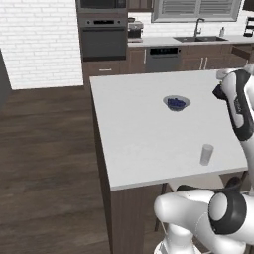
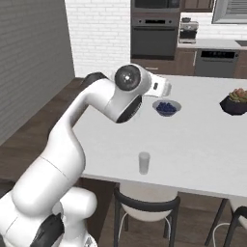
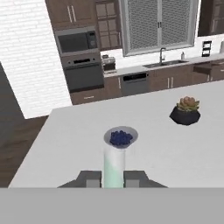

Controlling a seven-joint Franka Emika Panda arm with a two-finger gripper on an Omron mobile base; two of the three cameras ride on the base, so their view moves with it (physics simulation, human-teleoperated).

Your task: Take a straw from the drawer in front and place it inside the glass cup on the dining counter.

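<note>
In the hand view my gripper (image 3: 113, 178) is shut on the straw (image 3: 114, 162), a pale stick rising between the two fingertips toward the bowl. The hand hangs above the white dining counter (image 1: 144, 144) (image 2: 202, 144) (image 3: 61, 144), near its far left part. The glass cup (image 1: 206, 154) (image 2: 144, 162) stands upright near the counter's front edge, well apart from the hand and closer to the base. A dark brown drawer (image 1: 242, 51) (image 3: 202, 68) looks pulled out from the far cabinets by the sink.
A shallow bowl with blue contents (image 1: 176, 102) (image 2: 167, 107) (image 3: 121, 137) sits mid-counter, just ahead of the hand. A dark pot with a plant (image 2: 235, 102) (image 3: 186, 111) stands to the right. Chairs (image 2: 144, 205) are tucked under the front edge.
</note>
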